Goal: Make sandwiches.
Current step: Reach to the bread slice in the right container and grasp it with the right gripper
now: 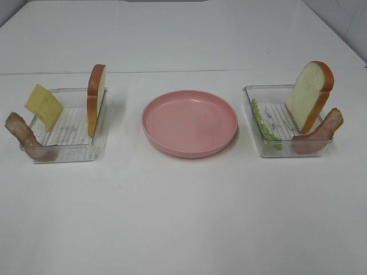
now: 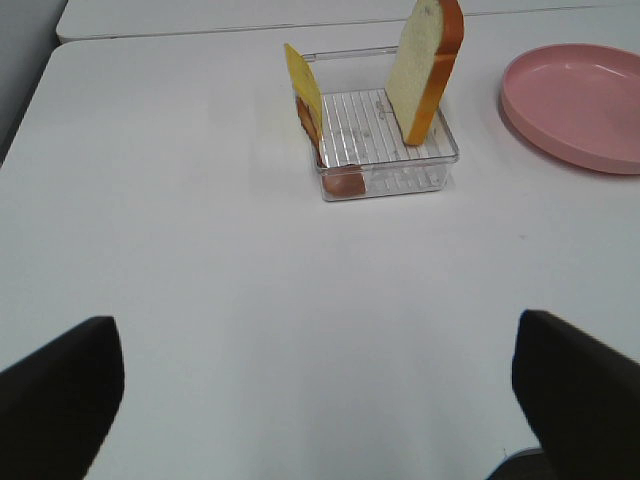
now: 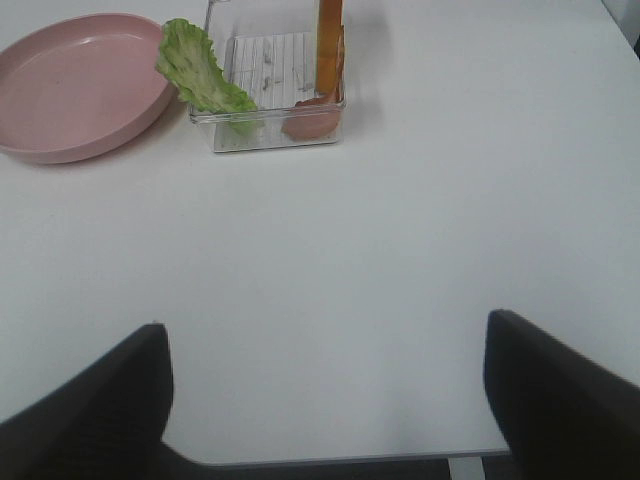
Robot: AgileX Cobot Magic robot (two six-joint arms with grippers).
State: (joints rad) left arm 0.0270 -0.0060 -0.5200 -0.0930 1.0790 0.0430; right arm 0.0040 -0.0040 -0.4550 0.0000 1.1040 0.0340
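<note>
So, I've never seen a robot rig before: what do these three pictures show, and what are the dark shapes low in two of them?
One camera looks down from high on a white table; the other two sit on the robot's wrists. The dark shapes are the left gripper and right gripper, both open, holding nothing. Between two clear trays lies a pink plate. The left tray holds a bread slice, cheese and bacon; the right tray holds another slice, lettuce and more bacon.
</note>
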